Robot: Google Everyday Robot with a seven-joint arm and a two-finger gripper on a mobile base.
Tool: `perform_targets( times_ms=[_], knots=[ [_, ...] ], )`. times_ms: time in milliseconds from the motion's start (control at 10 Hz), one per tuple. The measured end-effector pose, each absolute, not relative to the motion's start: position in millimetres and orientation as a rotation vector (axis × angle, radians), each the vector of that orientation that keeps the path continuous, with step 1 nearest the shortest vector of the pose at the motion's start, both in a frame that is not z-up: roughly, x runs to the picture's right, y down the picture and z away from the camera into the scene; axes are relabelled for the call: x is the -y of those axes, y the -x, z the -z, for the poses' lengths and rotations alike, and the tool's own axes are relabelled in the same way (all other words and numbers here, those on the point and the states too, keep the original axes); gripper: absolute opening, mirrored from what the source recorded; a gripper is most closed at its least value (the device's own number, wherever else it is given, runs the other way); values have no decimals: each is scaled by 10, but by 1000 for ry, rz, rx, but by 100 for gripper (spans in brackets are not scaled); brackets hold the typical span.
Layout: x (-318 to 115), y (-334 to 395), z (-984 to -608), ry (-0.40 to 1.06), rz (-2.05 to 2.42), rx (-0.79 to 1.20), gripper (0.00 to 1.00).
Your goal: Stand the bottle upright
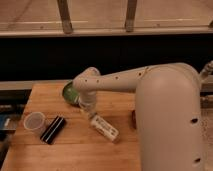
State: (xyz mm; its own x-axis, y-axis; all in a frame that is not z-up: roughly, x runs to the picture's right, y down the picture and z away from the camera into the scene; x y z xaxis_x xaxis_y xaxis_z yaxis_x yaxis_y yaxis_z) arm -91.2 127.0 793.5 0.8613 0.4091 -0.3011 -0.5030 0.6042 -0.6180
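Note:
The bottle (105,127) hangs from my gripper above the wooden table (75,150), whitish with a pale label, its cap end pointing up-left. My gripper (86,110) hangs from the white arm just above and left of the bottle's cap end, holding it.
A clear plastic cup (34,122) stands at the table's left. A black rectangular bar (53,129) lies beside it. A green bowl (70,93) sits behind the gripper, partly hidden by the arm. A dark object (134,118) peeks out beside the arm's big white body at right.

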Motion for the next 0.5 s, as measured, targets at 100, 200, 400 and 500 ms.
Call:
perform_targets(
  times_ms=[100, 200, 400, 500],
  knots=[
    [-1144, 893, -7911, 745, -528, -131, 0],
    [-940, 875, -7860, 731, -532, -115, 0],
    [-617, 807, -7830, 708, -546, -89, 0],
    [-532, 813, -7834, 704, -546, -80, 0]
  ],
)
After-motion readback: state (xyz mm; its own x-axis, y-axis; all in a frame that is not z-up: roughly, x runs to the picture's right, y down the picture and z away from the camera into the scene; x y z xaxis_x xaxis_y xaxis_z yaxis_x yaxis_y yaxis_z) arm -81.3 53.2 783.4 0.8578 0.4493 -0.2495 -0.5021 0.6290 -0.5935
